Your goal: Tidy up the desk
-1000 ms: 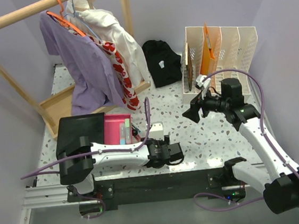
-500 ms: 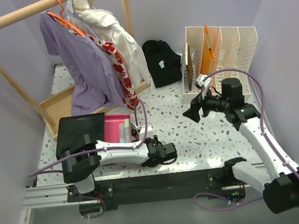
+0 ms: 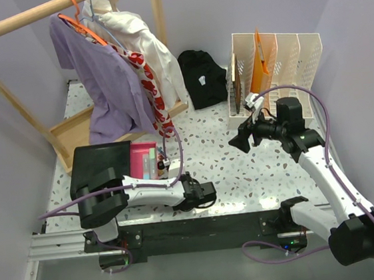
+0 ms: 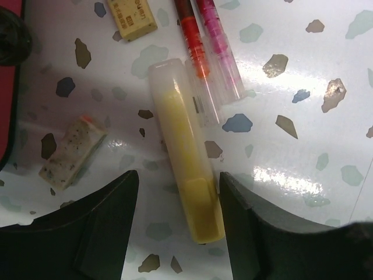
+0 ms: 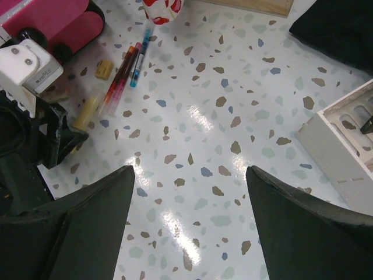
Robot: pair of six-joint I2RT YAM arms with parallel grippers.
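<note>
The desk (image 3: 244, 174) is white terrazzo with dark specks. On it lies a yellow highlighter (image 4: 186, 169) with a clear cap, and my left gripper (image 4: 178, 175) stands open over its near end. The right finger is close beside the barrel and the left finger stands apart from it. A red pen (image 4: 192, 52) and a pink pen (image 4: 218, 46) lie just beyond, touching the cap. In the top view the left gripper (image 3: 196, 194) sits low near the front rail. My right gripper (image 3: 240, 140) hangs open above bare desk, nothing between its fingers (image 5: 87, 233).
A pale yellow eraser (image 4: 133, 16) and a dirty eraser (image 4: 73, 153) lie left of the highlighter. The open pink pencil case (image 3: 142, 159) sits left of my left gripper. At the back are a file organizer (image 3: 278, 57), a black garment (image 3: 202, 78) and hanging clothes (image 3: 107, 81).
My left gripper has shifted left toward the pencil case and its jaws have narrowed a little around the highlighter. The right arm has stayed put.
</note>
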